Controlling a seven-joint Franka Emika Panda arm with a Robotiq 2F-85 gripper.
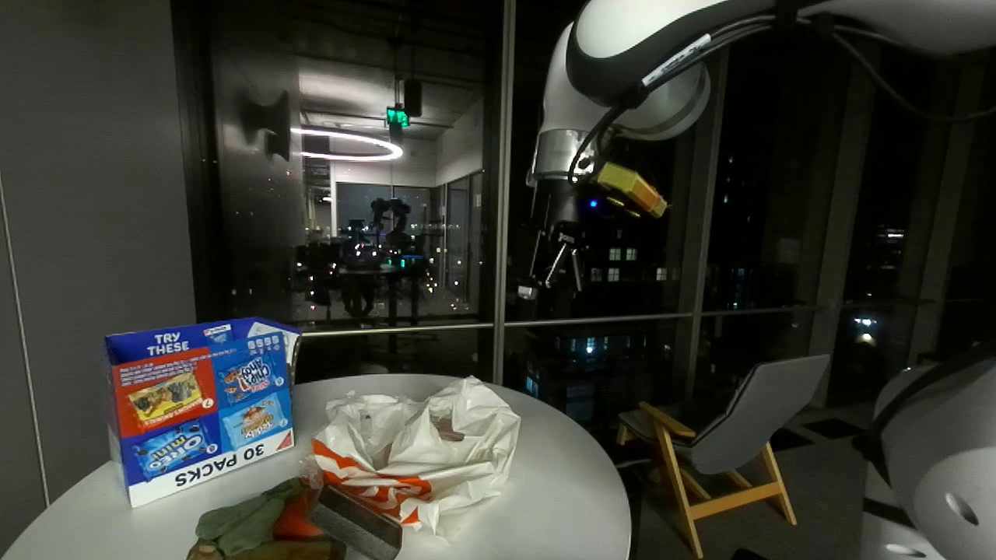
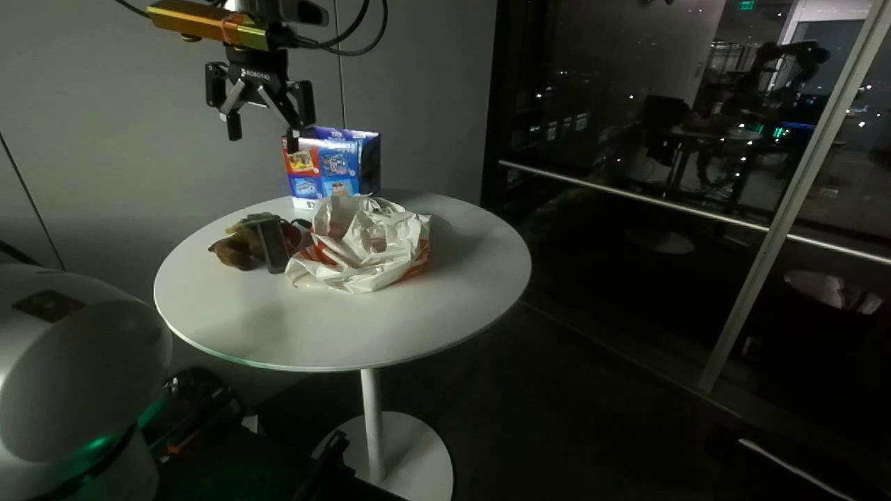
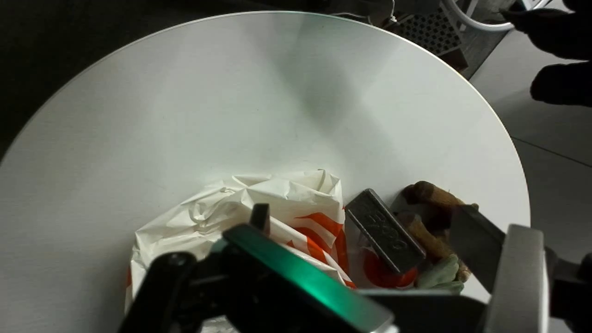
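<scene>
The jaws hang spread apart, well above the desk (image 2: 390, 327). In the wrist view a dark bar (image 3: 385, 231) shows down between their two tips, slanting over a red piece (image 3: 381, 276) toward the right edge of the desk. Just beside it, closer to that edge, lies a soft brown and green bundle (image 3: 428, 238). On the bar's other side, a crumpled white plastic bag (image 3: 203, 222) with orange print sits nearer the middle, partly hidden by the jaws. The light is poor here, so I can't say for sure whether bar and bag touch. In both exterior views a blue and red snack box (image 1: 202, 412) stands by the edge nearest the gray wall (image 1: 85, 194). Past the right edge, in an exterior view, is a gray chair (image 1: 747, 412) with a wooden frame.
</scene>
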